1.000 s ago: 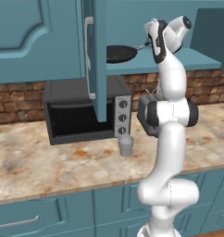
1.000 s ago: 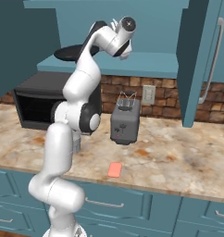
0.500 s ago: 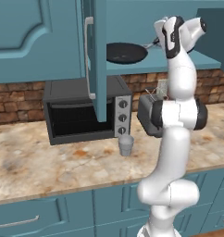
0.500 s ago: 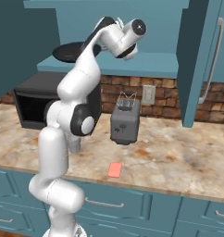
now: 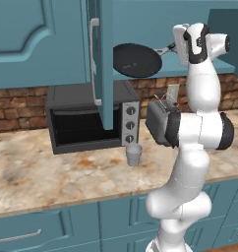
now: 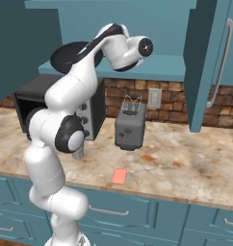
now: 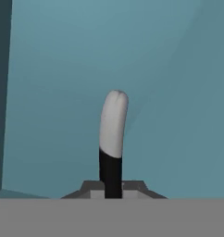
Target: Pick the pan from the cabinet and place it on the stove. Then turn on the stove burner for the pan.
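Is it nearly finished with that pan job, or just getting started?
Early on. Done: the cabinet stands open and the gripper is shut on the pan's handle. In hand: the pan is held tilted at shelf height, above the microwave. Left: carrying it to the stove, setting it down and turning on the burner.

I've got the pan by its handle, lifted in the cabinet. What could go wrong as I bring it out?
The gripper holds the pan only by the far end of its long handle, so the pan could sag or twist in the grip. The open cabinet door hangs close beside the pan and could be clipped. The toaster, cup and microwave sit below if it drops.
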Motion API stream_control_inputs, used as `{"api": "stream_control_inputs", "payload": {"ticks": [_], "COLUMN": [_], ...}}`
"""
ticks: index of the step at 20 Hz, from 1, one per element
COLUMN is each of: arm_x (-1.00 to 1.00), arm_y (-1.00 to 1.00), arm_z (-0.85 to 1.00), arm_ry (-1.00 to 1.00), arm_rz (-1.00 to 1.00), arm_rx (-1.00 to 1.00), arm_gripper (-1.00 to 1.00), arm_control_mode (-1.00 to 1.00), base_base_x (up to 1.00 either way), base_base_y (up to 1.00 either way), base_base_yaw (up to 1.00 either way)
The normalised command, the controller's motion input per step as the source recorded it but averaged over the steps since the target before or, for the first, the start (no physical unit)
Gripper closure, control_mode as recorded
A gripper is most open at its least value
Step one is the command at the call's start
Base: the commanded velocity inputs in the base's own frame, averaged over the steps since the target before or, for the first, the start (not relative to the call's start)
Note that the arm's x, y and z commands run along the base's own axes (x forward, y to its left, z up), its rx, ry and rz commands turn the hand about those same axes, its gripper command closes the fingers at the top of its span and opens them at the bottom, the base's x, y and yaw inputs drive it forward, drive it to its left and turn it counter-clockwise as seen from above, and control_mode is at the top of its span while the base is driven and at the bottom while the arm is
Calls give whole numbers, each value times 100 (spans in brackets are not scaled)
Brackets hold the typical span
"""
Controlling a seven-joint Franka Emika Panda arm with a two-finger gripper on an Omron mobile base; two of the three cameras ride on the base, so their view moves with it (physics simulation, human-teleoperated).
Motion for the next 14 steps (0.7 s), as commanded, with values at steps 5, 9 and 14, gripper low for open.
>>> {"api": "stream_control_inputs", "payload": {"ticks": [5, 9, 14], "arm_x": [-51, -61, -66], "arm_y": [0, 0, -2], "arm_z": [0, 0, 0], "arm_ry": [0, 0, 0], "arm_rz": [-1, -5, -6], "arm_rx": [0, 0, 1], "arm_gripper": [100, 100, 100], "arm_control_mode": [-100, -100, -100], "base_base_x": [0, 0, 0], "base_base_y": [0, 0, 0], "base_base_yaw": [0, 0, 0]}}
